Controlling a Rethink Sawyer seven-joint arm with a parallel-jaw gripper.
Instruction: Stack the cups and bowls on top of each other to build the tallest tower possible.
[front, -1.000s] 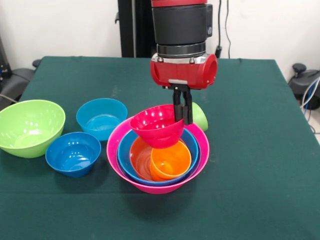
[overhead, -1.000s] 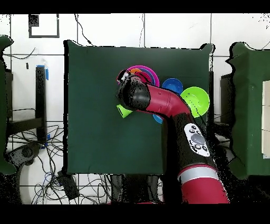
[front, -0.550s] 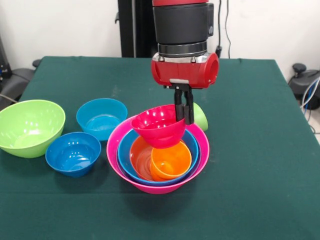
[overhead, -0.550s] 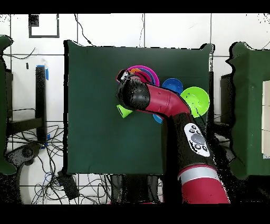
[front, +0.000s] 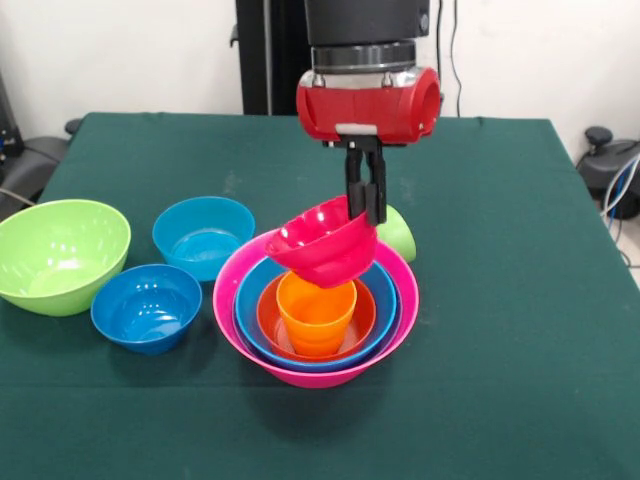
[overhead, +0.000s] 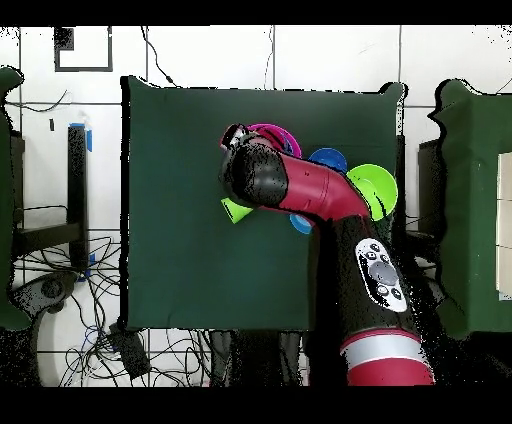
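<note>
Above the tower, the gripper pinches the rim of a tilted red-pink bowl; directly below it stands the orange cup, upright in the nested bowls; levelling and centring before release would seat it best.

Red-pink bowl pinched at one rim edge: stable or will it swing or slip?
The red-pink bowl hangs tilted from the tool, so it likely swings. Its glossy plastic probably slips easily. It looks light and keeps its shape, so probably stiff.
</note>
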